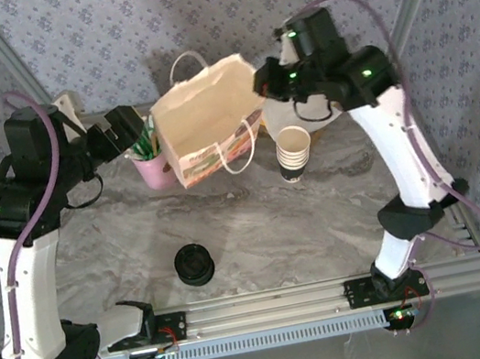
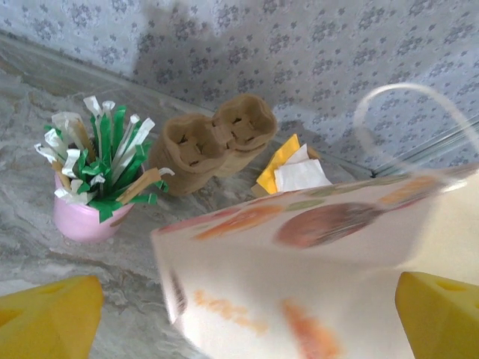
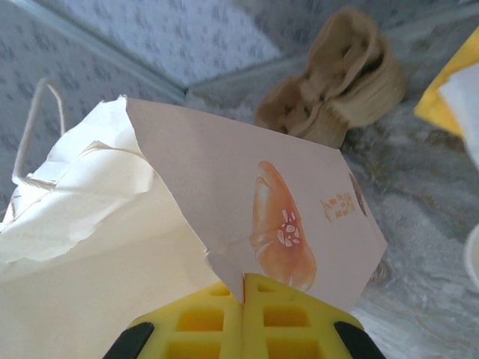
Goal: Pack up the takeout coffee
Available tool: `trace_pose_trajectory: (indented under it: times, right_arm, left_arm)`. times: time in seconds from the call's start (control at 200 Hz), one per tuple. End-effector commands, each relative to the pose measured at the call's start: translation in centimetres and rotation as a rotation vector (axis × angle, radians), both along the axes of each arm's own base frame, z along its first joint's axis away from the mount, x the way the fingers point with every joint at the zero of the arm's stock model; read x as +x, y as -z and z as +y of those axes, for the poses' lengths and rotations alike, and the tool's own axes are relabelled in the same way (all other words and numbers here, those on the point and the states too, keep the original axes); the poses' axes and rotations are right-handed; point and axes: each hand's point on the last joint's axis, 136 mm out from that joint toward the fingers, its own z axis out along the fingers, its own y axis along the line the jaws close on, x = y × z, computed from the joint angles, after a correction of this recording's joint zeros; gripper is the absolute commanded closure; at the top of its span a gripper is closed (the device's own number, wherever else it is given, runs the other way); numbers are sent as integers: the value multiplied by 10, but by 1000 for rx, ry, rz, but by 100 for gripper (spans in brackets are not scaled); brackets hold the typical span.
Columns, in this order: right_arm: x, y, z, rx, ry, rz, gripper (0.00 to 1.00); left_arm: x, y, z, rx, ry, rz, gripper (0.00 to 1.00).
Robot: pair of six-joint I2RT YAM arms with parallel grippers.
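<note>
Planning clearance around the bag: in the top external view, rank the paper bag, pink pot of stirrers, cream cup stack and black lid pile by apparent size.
1. paper bag, clearly largest.
2. pink pot of stirrers and cream cup stack: too alike to rank.
3. black lid pile, smallest, narrowly.

A paper bag between two yellow fingers

The blurry paper bag [image 2: 299,262] with food pictures fills the lower middle, and its white handle [image 2: 404,85] loops at the upper right. The left gripper [image 2: 247,321] has its yellow fingers [image 2: 45,318] far apart, one in each lower corner. At the left stands a pink cup [image 2: 86,221] of green and white sticks [image 2: 105,157]. Brown holders [image 2: 213,146] sit at the upper middle, with yellow and white packets [image 2: 296,172] just beside them.
</note>
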Motion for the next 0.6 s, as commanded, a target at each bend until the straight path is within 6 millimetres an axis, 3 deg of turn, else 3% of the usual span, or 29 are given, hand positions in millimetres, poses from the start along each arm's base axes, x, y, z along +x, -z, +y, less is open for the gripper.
trace_pose_trajectory:
  times: [0.0, 0.165, 0.335, 0.475, 0.595]
  right_arm:
    - [-14, -47, -54, 88, 120, -101, 100]
    - [-19, -49, -144, 147, 352, -87, 100]
    - [-40, -37, -235, 191, 622, -49, 100]
    - [-62, -13, -291, 231, 848, -11, 100]
    - [-74, 15, -322, 234, 997, 42, 100]
  left_arm:
    - [-3, -21, -3, -13, 33, -71, 0]
    - [1, -26, -28, -36, 133, -90, 4]
    - [8, -12, -80, 38, 282, -69, 4]
    - [12, 5, -120, 85, 375, -42, 3]
    - [11, 20, -142, 112, 431, -13, 3]
